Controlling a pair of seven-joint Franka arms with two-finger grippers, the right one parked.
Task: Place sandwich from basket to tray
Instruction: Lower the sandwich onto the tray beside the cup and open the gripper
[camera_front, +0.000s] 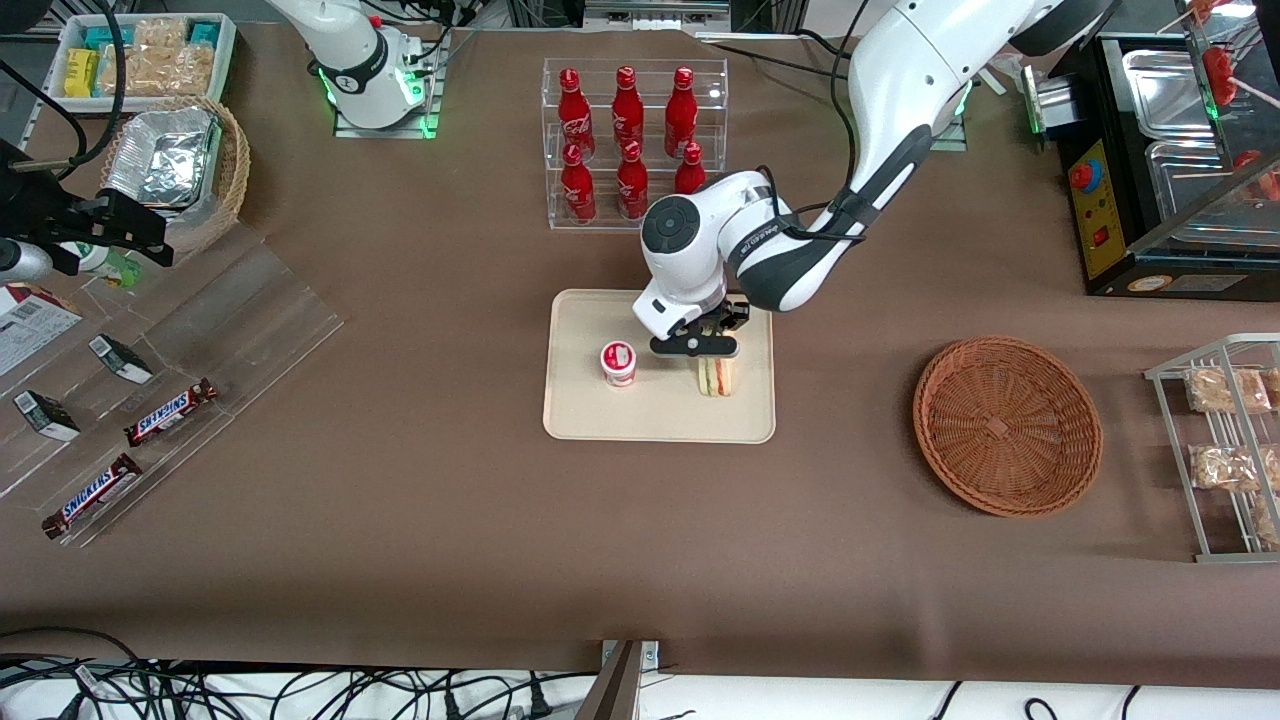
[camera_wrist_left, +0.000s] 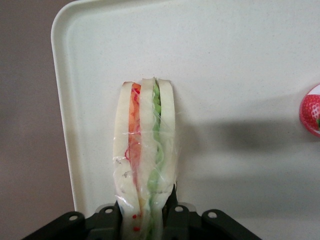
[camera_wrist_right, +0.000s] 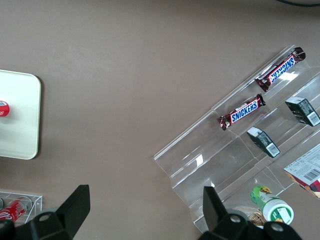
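basket: empty, well apart from the tray, toward the working arm's end of the surface.
sandwich: on the tray, standing on edge near the rim on the basket's side, beside a small cup.
gripper: low over the tray, jaws clenched on the sandwich's end through the wrap.
risk, tipping: standing on a narrow edge, it may flop over once let go.
risk, dragging: wrap could cling to the jaws and lift it on retreat.
risk, rim: it sits close enough to slide onto the rim.
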